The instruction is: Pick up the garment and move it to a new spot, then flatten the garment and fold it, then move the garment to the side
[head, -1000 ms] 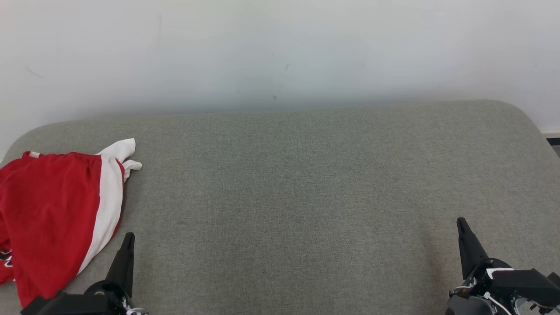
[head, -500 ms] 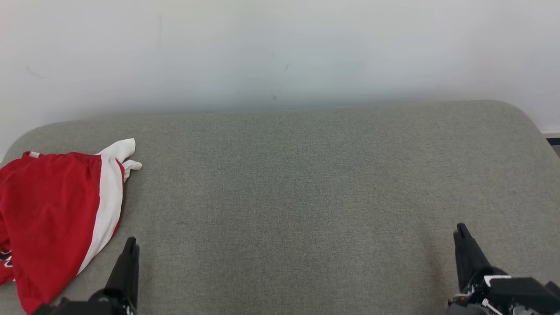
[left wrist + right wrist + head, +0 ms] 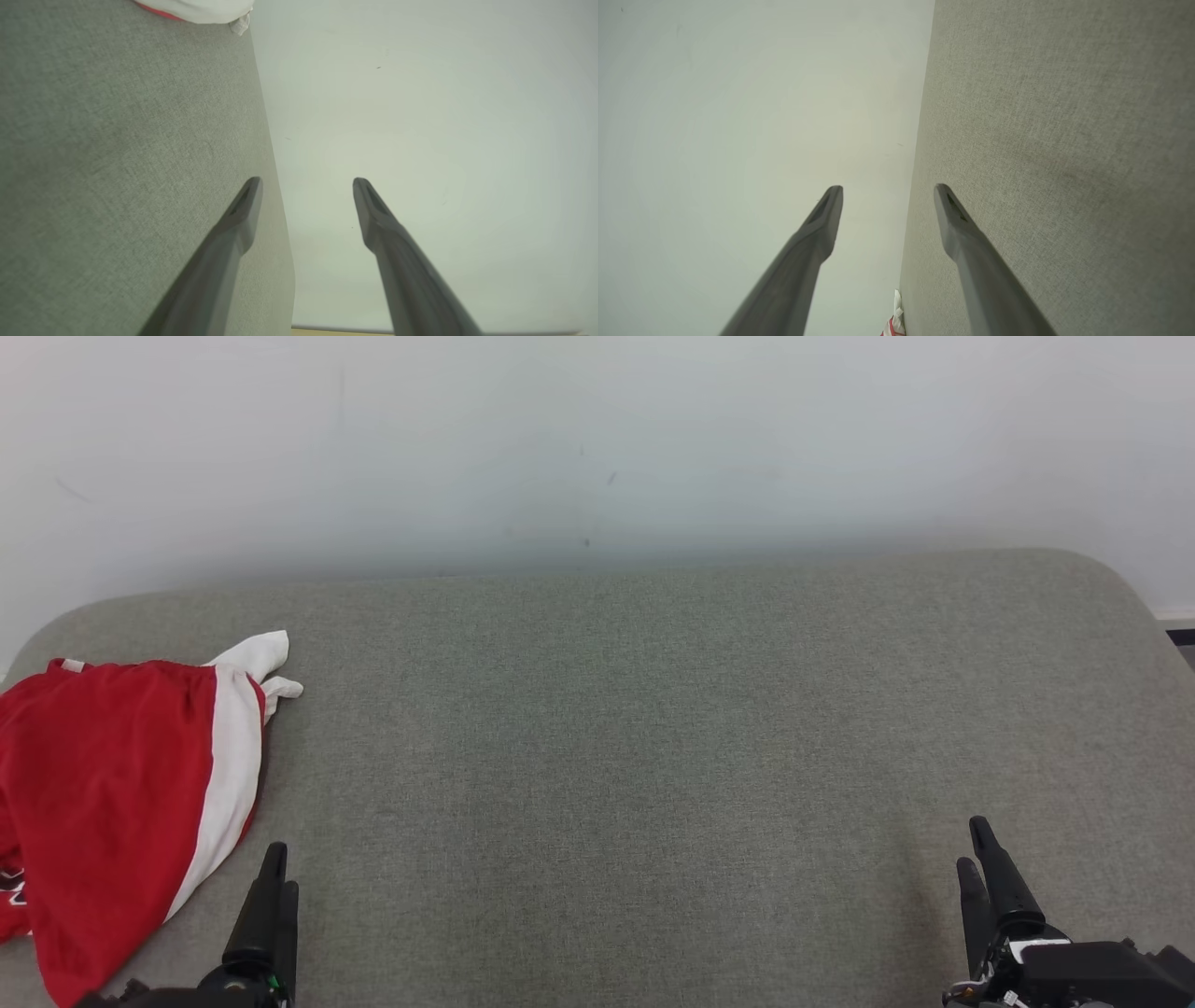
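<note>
The robot's left end effector stands open at the lower left of the head view, empty, its dark tips parted over the grey fabric-covered table; the left wrist view shows the same end effector with a clear gap between its tips and nothing in it. At the lower right, the right end effector is likewise open and empty above the table, its tips spread wide in the right wrist view. Just beside the left end effector, but not touching it, a red shirt with a white sleeve lies bunched on the table's left end, running off the picture's left edge, with a trace of dark lettering at that edge. A white corner of the shirt shows at the top of the left wrist view, and a small red-and-white scrap of it at the bottom of the right wrist view. The right end effector is well apart from the shirt. A pale wall rises behind the table's far edge
</note>
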